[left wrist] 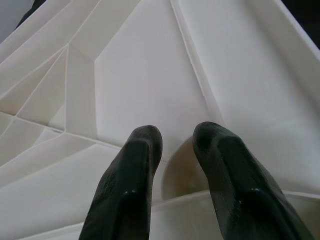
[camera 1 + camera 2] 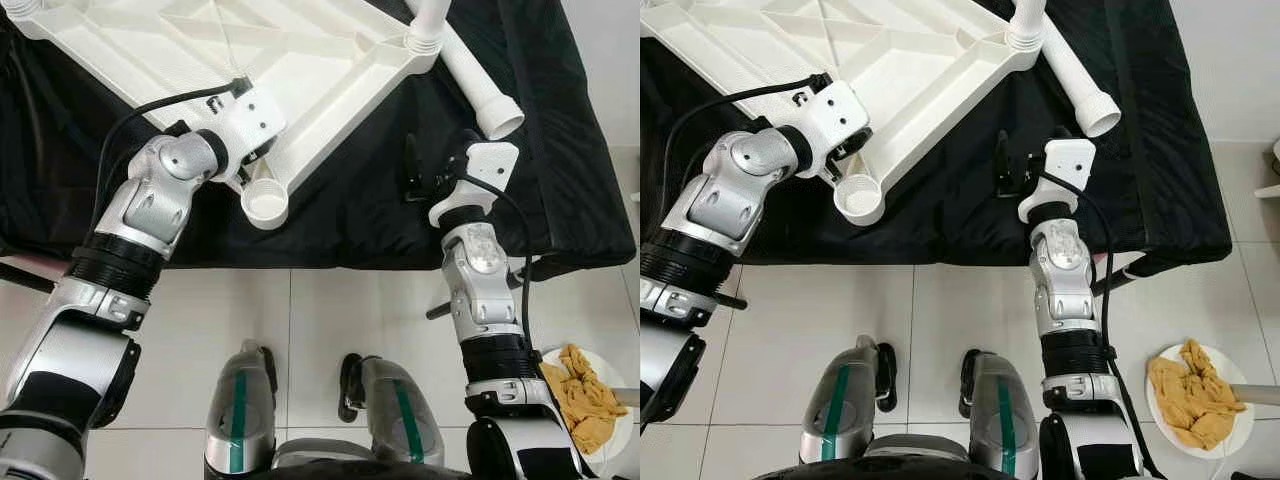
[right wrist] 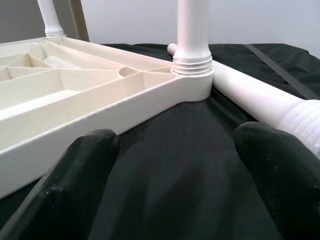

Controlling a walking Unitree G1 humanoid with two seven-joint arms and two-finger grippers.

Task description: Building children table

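Upside down on the black-draped counter [image 2: 350, 220] lies the white tabletop [image 2: 230, 60]. Left end effector [image 1: 177, 150] rests over its near corner socket [image 2: 265, 205], fingers slightly parted, grasping nothing. Right end effector [image 3: 175, 165] hovers released near a loose leg [image 2: 475, 80].

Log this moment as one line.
left gripper: on tabletop by empty socket | right gripper: open, near loose leg
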